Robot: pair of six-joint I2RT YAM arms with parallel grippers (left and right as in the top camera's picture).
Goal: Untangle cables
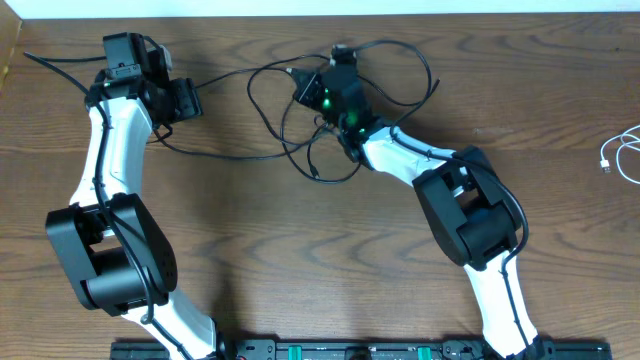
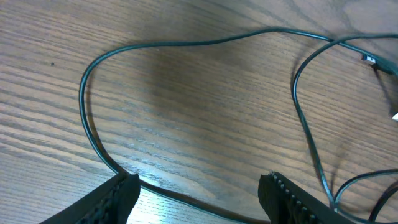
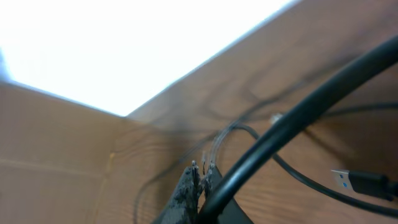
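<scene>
1. Nearest, a dark rail (image 1: 360,350) lies along the near edge of the table (image 1: 300,260). The frame cuts it off, and with it the feet of both arms.
2. Farther in, at the right edge, a white cable (image 1: 608,156) lies well apart from everything else. Only its plug end and a short curl show, and the rest runs out of view.
3. On the far half, about the middle, the black cables (image 2: 81,93) lie on the table in overlapping loops. From overhead the right arm's wrist covers the heart of the tangle, so how the strands cross there is hidden.
4. On the far left, the left pincer (image 2: 200,183) stands open, with only its fingertips in its own camera. One black strand runs along the table between them, and whether it touches either finger cannot be told.
5. Farthest in, over the tangle, the right pincer (image 3: 202,174) is closed, its tips pressed together.
   - A thin strand rises right at the tips, but the blur hides whether it is pinched.
   - A thick black wire (image 3: 298,124), out of focus, crosses in front.
   - A plug (image 3: 364,182) with a blue tongue lies to the right, partly cut off.
</scene>
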